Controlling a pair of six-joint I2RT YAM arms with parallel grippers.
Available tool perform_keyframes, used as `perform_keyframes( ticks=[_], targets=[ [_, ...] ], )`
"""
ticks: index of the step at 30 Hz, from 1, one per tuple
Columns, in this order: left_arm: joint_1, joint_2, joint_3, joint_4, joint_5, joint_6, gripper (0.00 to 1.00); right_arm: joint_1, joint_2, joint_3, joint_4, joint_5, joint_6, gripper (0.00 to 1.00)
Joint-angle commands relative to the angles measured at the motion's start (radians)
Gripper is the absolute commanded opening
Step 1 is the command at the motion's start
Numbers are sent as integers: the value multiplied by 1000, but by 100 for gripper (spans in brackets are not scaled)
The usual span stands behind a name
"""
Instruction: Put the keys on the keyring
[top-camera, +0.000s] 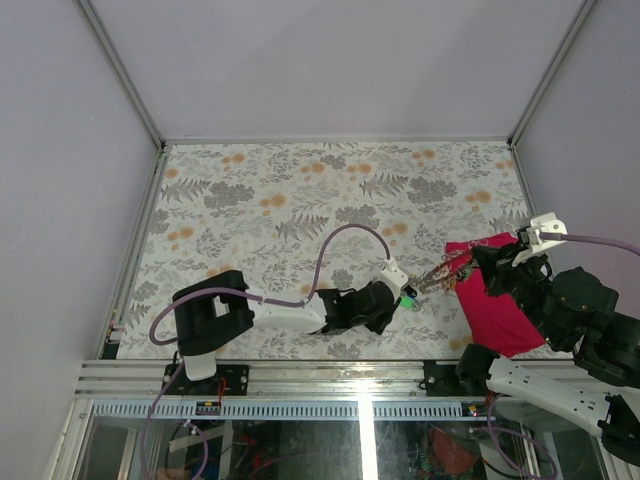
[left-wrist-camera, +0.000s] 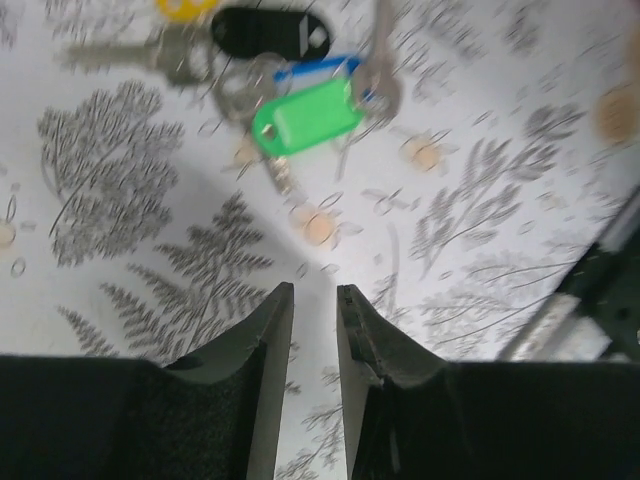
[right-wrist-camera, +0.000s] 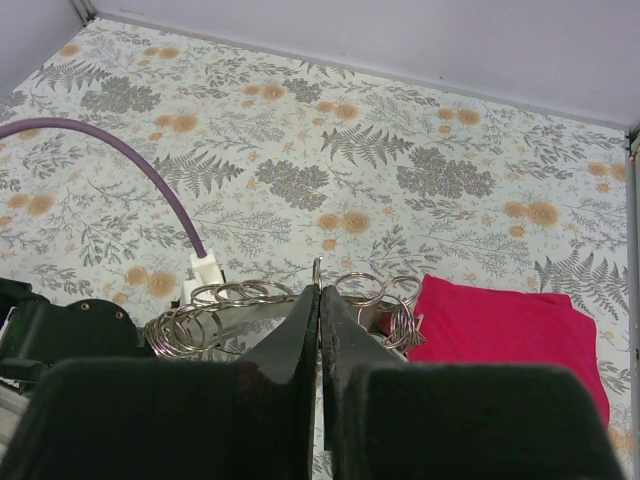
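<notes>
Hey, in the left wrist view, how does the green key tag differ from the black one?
The green tag is bright and lies tilted, right end higher; the black tag is dark and lies almost level. The green tag laps over a blue tag; the black tag sits farther up the view, beside a yellow tag. Both are rounded, oblong and plastic.

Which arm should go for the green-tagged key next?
Left. Its end effector sits just short of the green key, slightly open and empty; the right end effector is shut on the keyring.
</notes>
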Motion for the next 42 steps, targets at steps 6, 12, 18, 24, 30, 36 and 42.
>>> perform_keyframes(
  ticks=[6, 12, 18, 24, 30, 36, 42],
  targets=[
    [16, 70, 152, 276, 75, -14, 26, 3, -27, 19, 75, 40, 32, 0],
    [34, 190, 228, 317, 95, -36, 27, 3, -32, 23, 68, 35, 48, 0],
    [37, 258, 289, 306, 73, -18, 28, 3, -30, 25, 61, 29, 56, 0],
    [40, 282, 312, 288, 50, 1, 29, 4, -30, 24, 61, 24, 59, 0],
    [41, 293, 301, 273, 21, 16, 29, 3, -24, 17, 62, 13, 60, 0],
    [47, 306, 301, 256, -2, 28, 29, 3, -19, 14, 66, 5, 61, 0],
    [50, 312, 298, 238, -23, 47, 29, 3, -17, 13, 66, 2, 60, 0]
  ],
)
